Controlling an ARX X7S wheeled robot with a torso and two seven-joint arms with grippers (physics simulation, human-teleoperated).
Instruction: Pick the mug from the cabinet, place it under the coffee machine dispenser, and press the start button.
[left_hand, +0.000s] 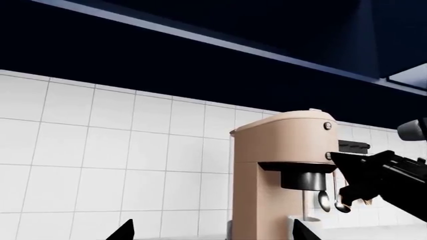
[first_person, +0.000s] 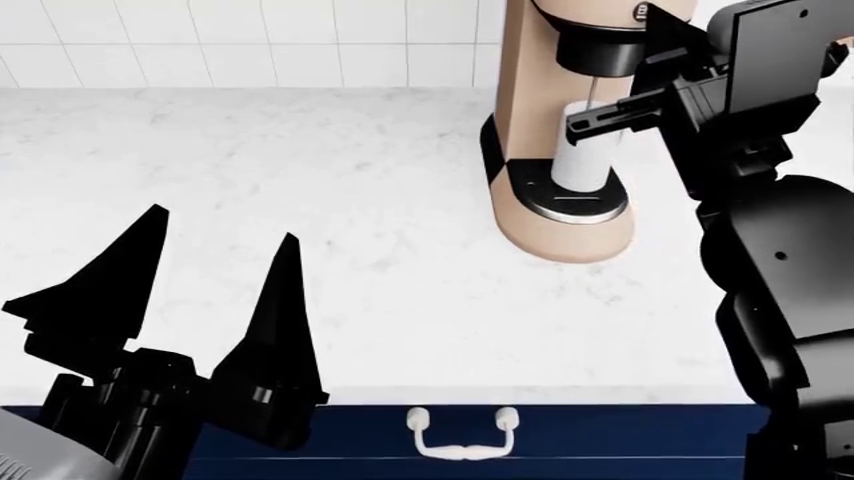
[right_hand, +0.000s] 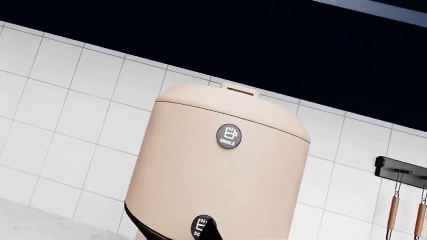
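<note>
The right wrist view gives the only legible writing. On the beige head of the coffee machine (right_hand: 227, 175) sits a round dark button (right_hand: 228, 136) bearing a white cup symbol and, beneath it, the word "SINGLE" in white capitals. Lower on the same front face a second round dark button (right_hand: 202, 227) shows another white cup symbol and the letters "DO" (the rest is cut off by the picture's edge and a dark gripper tip, so the full word cannot be told). In the left wrist view the 2 buttons, and in the head view the lower one alone, appear only as small dark dots, their markings too small to read.
</note>
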